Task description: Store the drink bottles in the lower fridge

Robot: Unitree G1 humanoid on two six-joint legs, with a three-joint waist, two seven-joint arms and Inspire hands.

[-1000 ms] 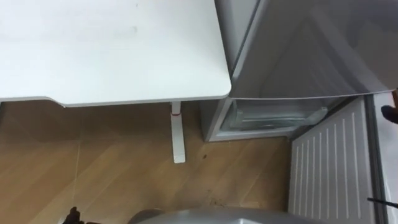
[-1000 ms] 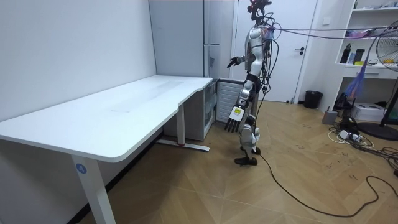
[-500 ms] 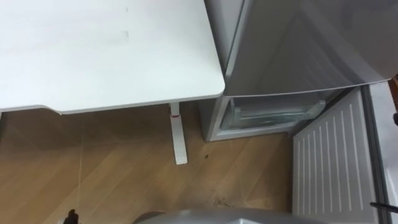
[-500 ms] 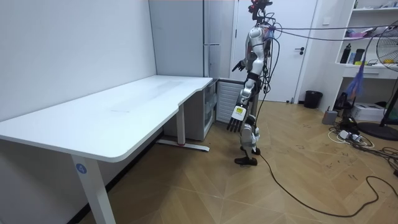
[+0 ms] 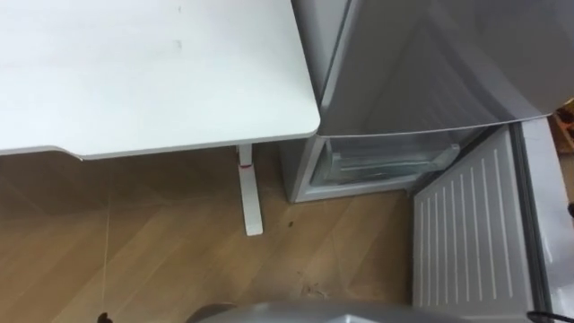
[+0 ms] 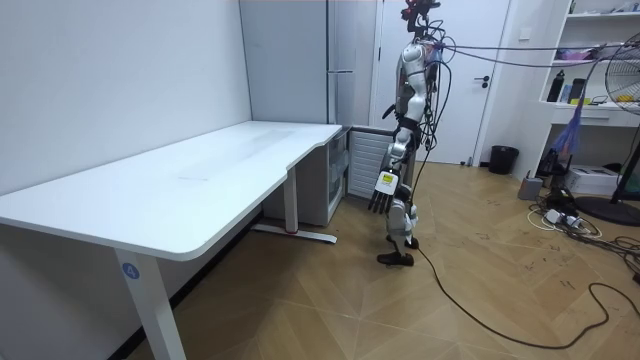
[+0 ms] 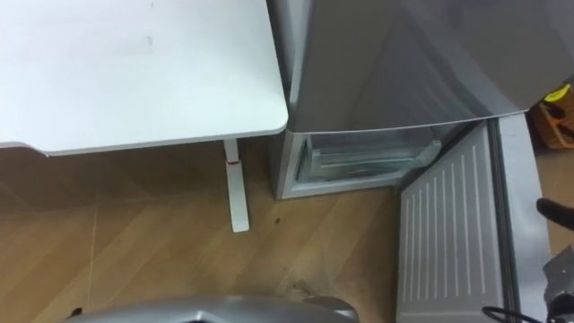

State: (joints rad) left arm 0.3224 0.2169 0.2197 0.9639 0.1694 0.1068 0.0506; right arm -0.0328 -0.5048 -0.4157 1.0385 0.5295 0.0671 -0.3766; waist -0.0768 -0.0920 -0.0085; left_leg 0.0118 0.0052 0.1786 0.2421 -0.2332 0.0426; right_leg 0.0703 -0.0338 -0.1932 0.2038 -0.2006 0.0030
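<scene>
Open fridge door (image 5: 466, 238) beside lower compartment (image 5: 386, 163)

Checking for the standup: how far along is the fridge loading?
Done: the lower fridge door stands open, with the robot in front of it. In hand: nothing in the left hand, which hangs open at its side. Left: every drink; the drawer looks empty.

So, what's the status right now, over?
Left hand hangs open, empty. Right hand beside the door. Lower fridge open, nothing blocking it.
</scene>
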